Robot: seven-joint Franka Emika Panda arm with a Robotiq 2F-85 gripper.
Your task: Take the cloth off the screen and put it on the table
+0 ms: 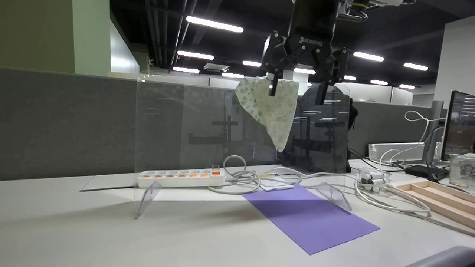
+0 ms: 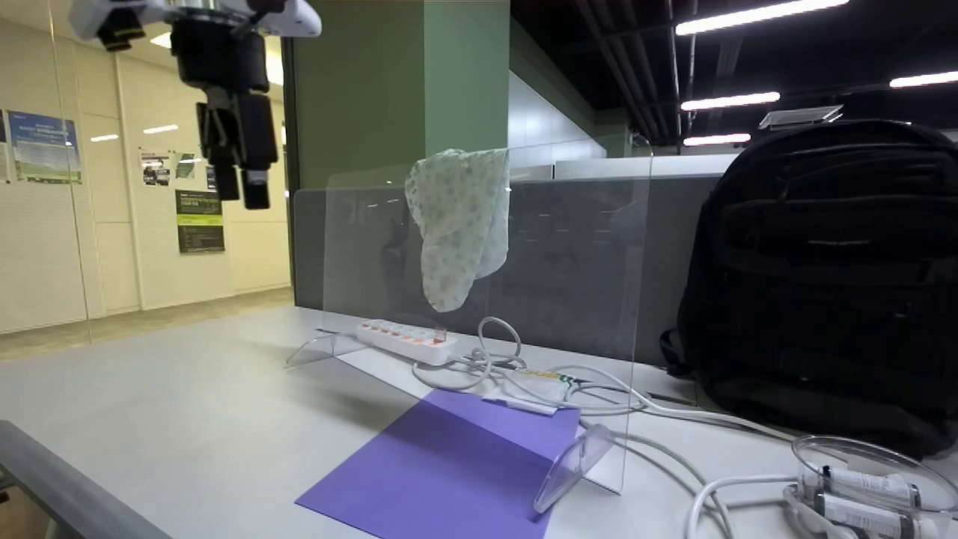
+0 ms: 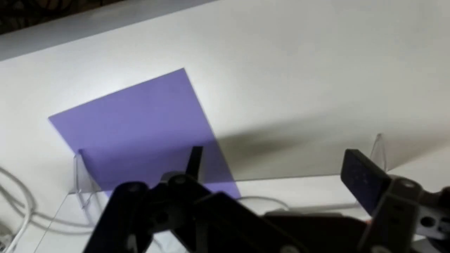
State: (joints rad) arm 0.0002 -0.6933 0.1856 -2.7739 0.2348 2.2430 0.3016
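A pale cloth with a small green pattern hangs draped over the top edge of a clear upright screen; both show in both exterior views, the cloth (image 1: 284, 118) (image 2: 460, 224) and the screen (image 1: 185, 129) (image 2: 572, 269). The screen stands on clear feet on the white table (image 1: 185, 237) (image 2: 187, 404). My gripper (image 1: 297, 92) (image 2: 242, 191) is open and empty, pointing down, on the table's front side of the screen, about level with the cloth's upper part and apart from it. In the wrist view the open fingers (image 3: 274, 161) show above the table; I cannot make out the cloth there.
A purple sheet (image 1: 308, 218) (image 2: 441, 479) (image 3: 140, 119) lies partly under the screen. A white power strip (image 1: 182, 180) (image 2: 404, 346) and loose cables (image 1: 245, 181) lie behind it. A black backpack (image 2: 823, 299), a clear container (image 2: 868, 494) and a wooden tray (image 1: 441, 200) stand to the side.
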